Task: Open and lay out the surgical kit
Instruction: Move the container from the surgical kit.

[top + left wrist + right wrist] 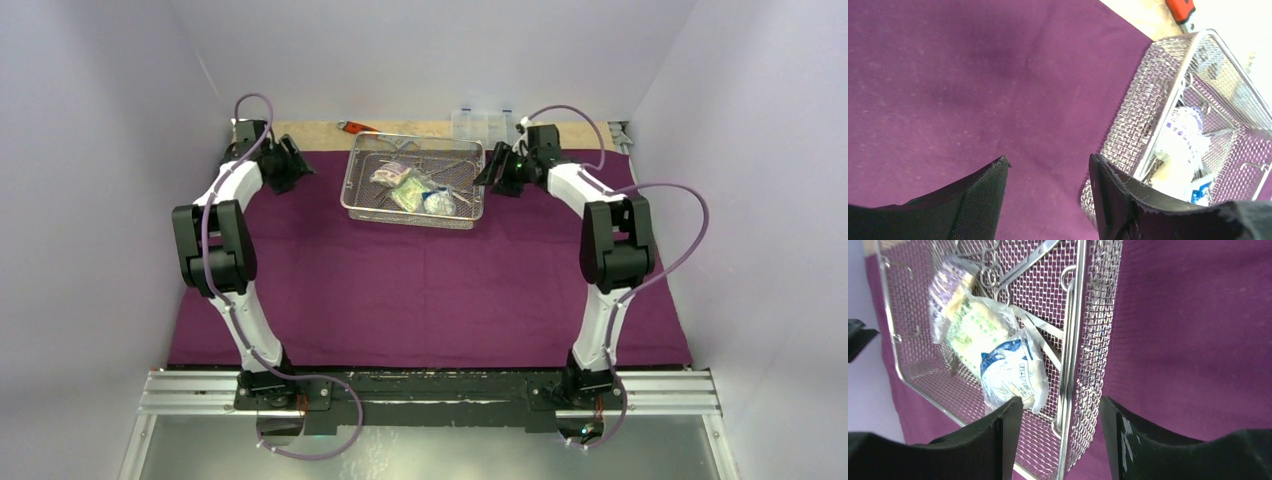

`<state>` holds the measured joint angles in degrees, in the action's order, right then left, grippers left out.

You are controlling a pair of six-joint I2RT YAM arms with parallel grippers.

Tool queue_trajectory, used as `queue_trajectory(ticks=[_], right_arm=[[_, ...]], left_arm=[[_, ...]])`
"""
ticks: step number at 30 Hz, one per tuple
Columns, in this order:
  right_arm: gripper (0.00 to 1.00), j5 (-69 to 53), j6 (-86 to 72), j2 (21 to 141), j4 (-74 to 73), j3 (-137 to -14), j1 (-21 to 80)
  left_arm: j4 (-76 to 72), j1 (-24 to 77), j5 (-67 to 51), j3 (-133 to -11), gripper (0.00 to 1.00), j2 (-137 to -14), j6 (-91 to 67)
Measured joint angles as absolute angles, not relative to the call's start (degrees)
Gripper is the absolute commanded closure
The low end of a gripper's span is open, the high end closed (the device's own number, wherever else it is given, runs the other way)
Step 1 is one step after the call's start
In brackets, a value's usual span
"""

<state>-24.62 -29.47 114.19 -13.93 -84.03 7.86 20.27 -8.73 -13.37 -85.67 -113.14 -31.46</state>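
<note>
Resting on purple cloth [430, 290], the mesh tray [410, 218] holds packets [412, 190].

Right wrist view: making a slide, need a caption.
Open right hand lined up on the mesh tray's side wall; packets and forceps inside, purple cloth beneath.

My cloth [430, 300] is matt purple fabric, smooth with faint soft creases. The tray [1093, 330] is bright silver wire mesh with a polished steel rim. In it, the packets [1013, 370] are clear, glossy, crinkled plastic and the forceps [1028, 262] are shiny steel. The fingers [980, 200] of my left gripper [1049, 157] are matt black with finely ribbed pads. At the upper edge of the top view, the worktop [320, 130] looks like pale bare wood.
</note>
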Motion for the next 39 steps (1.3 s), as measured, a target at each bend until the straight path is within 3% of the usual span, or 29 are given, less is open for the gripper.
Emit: queue_trajectory(ticks=[11, 16, 23, 28, 32, 39], right_arm=[[0.39, -13.6, -28.1, 118.9, -19.5, -88.1, 14.3], [0.35, -7.3, -27.6, 118.7, -23.6, -88.2, 16.5], [0.40, 0.6, -27.0, 116.4, -29.9, -88.2, 20.2], [0.54, 5.4, -27.1, 115.7, -32.4, -88.5, 23.2], [0.71, 8.5, -27.5, 115.8, -34.7, -89.4, 24.4], [0.95, 12.6, -27.7, 115.9, -36.1, -91.1, 24.6]], left_arm=[[17.4, -2.7, -16.9, -83.0, 0.38, -109.4, -28.4], [18.0, 2.7, -12.7, -81.1, 0.38, -108.3, -26.4], [20.8, 7.6, -3.9, -78.5, 0.38, -106.2, -24.5], [22.0, 8.3, 1.2, -78.4, 0.43, -106.0, -24.3], [22.2, 8.5, 3.4, -78.3, 0.54, -106.1, -24.4], [22.1, 9.1, 3.7, -78.3, 0.63, -107.0, -24.3]])
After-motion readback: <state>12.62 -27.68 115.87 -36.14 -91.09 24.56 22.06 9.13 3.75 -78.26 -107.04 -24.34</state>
